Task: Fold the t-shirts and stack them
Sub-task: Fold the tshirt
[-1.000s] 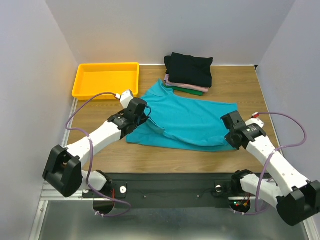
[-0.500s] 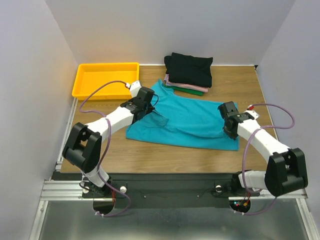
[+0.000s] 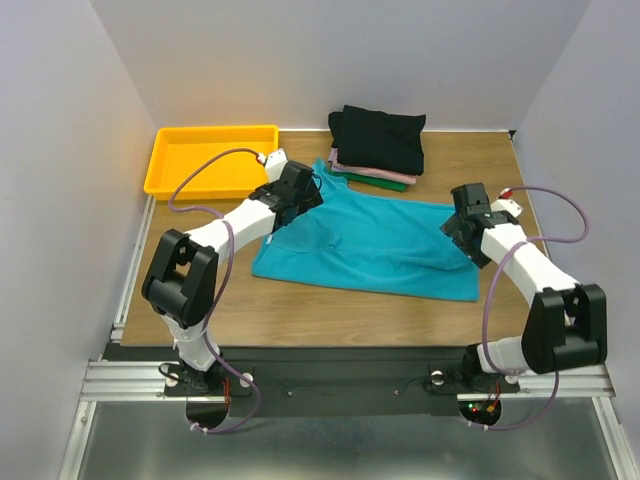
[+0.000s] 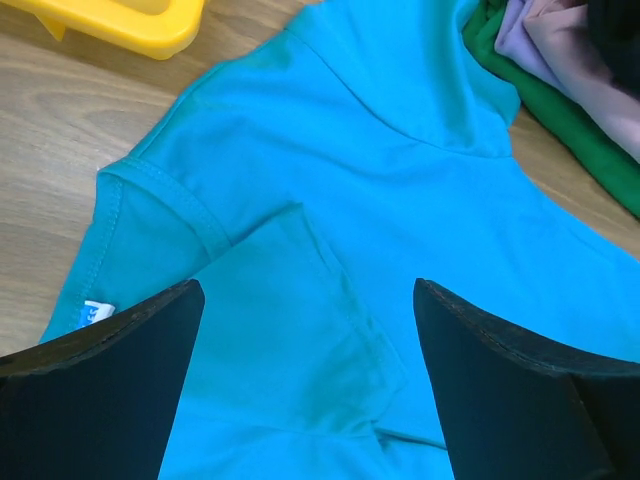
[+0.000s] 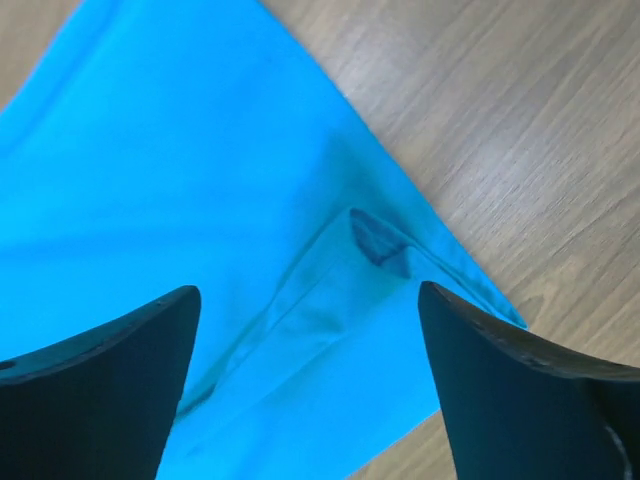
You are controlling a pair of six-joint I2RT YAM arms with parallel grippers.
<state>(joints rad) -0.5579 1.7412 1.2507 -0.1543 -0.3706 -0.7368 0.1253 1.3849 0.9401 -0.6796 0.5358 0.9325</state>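
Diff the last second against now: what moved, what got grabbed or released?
The left gripper and right gripper moved away from the bases, carrying a fold of the teal t-shirt toward the far side, then opened and let it go; it now lies flat on the table. The stack of folded shirts and the yellow tray stayed put.

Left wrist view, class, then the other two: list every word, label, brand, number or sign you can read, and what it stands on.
Small white sewn tag with blue marks, at the edge of the teal cloth t-shirt: too blurred to read.
No other text shows in any view.
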